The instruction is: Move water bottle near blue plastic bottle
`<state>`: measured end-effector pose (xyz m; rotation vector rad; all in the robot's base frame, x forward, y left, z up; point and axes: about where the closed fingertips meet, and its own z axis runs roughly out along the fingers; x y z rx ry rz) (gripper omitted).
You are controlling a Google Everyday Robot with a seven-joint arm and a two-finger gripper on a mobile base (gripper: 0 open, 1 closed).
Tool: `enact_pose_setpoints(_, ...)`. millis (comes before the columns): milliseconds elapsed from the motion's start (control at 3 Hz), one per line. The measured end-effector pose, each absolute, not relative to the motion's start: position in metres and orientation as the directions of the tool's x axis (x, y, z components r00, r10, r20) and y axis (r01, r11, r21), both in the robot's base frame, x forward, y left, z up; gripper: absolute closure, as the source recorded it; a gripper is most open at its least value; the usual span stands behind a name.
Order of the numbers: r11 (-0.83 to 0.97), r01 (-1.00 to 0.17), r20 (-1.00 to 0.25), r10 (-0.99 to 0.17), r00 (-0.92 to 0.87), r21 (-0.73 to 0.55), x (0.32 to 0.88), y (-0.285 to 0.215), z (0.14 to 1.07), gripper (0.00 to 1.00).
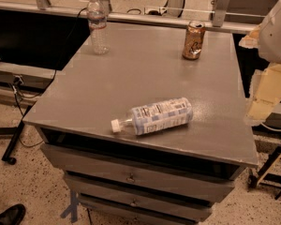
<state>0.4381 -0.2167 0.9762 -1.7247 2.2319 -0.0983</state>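
The water bottle (98, 25) stands upright at the far left corner of the grey cabinet top (131, 74); it is slim, clear and ribbed, with a white cap and a narrow red-striped band. The blue plastic bottle (154, 116) lies on its side near the front edge, white cap pointing left, wrapped in a blue-and-white label. A white and cream part of my arm (271, 55) shows at the right edge, beyond the cabinet's right side. My gripper is in view there.
A tan drink can (193, 40) stands upright at the far right of the top. The cabinet has drawers (131, 177) below. A railing and posts run behind it. A black shoe (7, 215) is on the floor at bottom left.
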Motion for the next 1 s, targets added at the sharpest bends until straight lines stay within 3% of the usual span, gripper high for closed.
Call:
enact_pose_setpoints(667,0.285,-0.925,-0.271,-0.938,-0.216,-0.25,0.465,-0.199,0.973,0.0)
enact_pose_setpoints(1000,0.3,-0.924,-0.38,-0.904,-0.196,-0.237,0.517,-0.152,0.968,0.0)
